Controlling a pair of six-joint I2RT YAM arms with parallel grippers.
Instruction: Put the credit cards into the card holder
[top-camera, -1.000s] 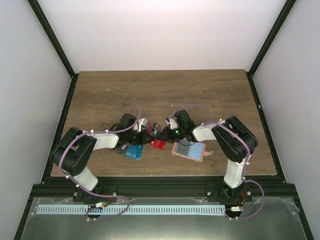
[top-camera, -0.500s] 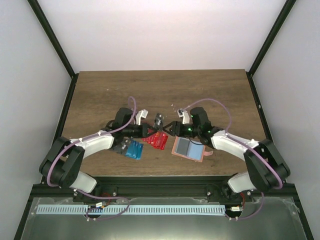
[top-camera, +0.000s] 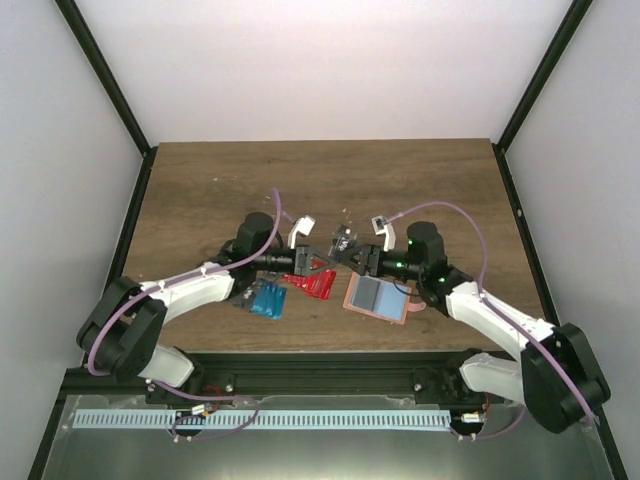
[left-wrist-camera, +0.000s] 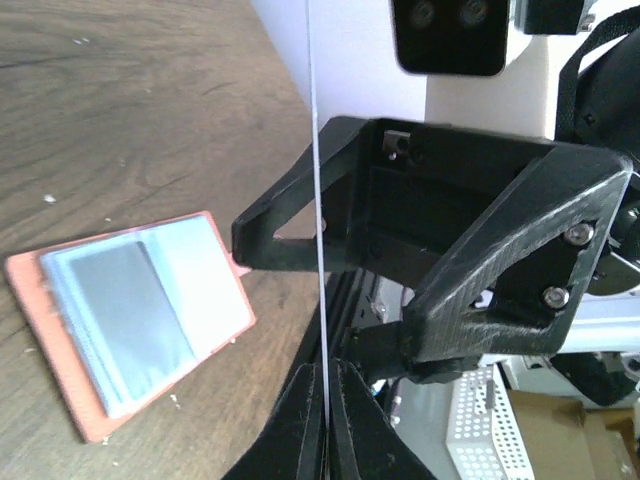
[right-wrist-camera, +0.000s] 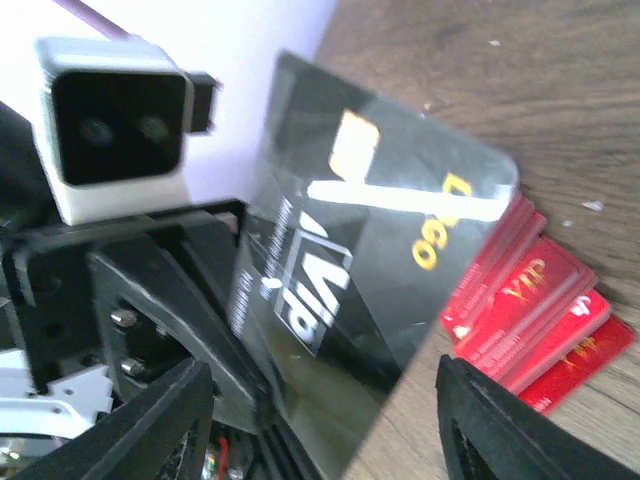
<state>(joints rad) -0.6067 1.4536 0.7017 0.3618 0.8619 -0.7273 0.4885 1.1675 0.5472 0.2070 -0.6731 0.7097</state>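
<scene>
My left jaws pinch a dark card (right-wrist-camera: 340, 270) clear of the desk (top-camera: 200, 190); right jaws stand open around it, apparently for a handover.

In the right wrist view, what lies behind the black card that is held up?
Behind the black card lie red cards, fanned on the wooden table. The black card covers part of them, so their count cannot be told.
</scene>
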